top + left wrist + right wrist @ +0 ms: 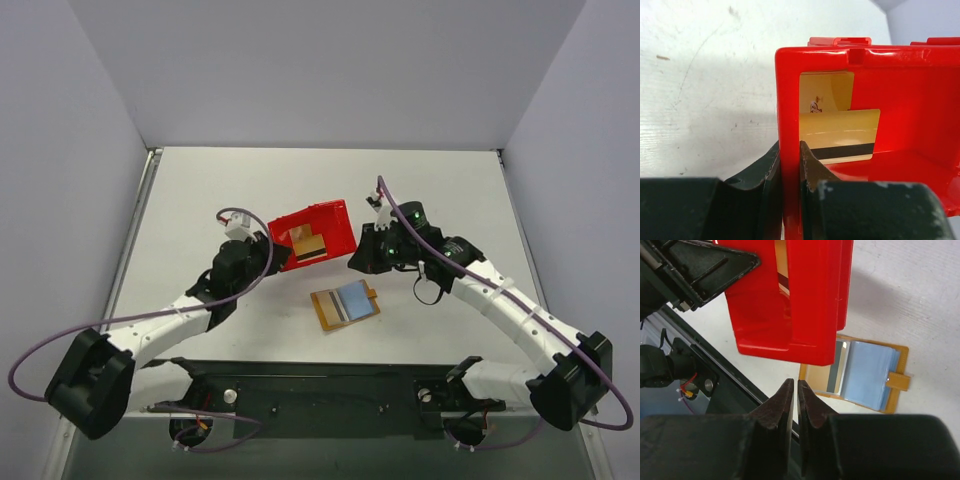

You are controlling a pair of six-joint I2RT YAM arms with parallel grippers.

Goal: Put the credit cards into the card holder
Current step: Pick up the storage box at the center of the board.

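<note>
- Around the middle of the worktop [200, 200], a little toward the far edge, a red bin [335, 222] is seen, set askew to the edges.
- The bin's left wall is clamped by the left claw [790, 165]. One finger is placed outside the wall and the other inside, both pressed against the plastic.
- Two cards [840, 135] are seen overlapping inside the bin. The nearer one bears a black stripe [845, 150] along its lower edge. The other is partly covered by it and carries a small dark mark.
- The cards lie just beyond the tip of the left claw's inner finger. Whether they are touched by it cannot be told.
- The right claw [794, 395] is pressed closed, with only a hairline slit left between its fingers and nothing gripped. It is held beside the bin's right near corner, apart from the plastic.
- The holder [345, 305] is laid open and flat on the worktop, between the bin and the near edge, about midway between the left and right edges.
- Its pale blue panel [865, 370] is turned upward, and a small tab [899, 381] juts from one side.
- A tan surface with a grey band [834, 375] is shown on the holder's other half. Whether that is a card cannot be told.
- The holder is untouched by either claw. It lies close to the right claw, on its near side, and well apart from the left claw.
</note>
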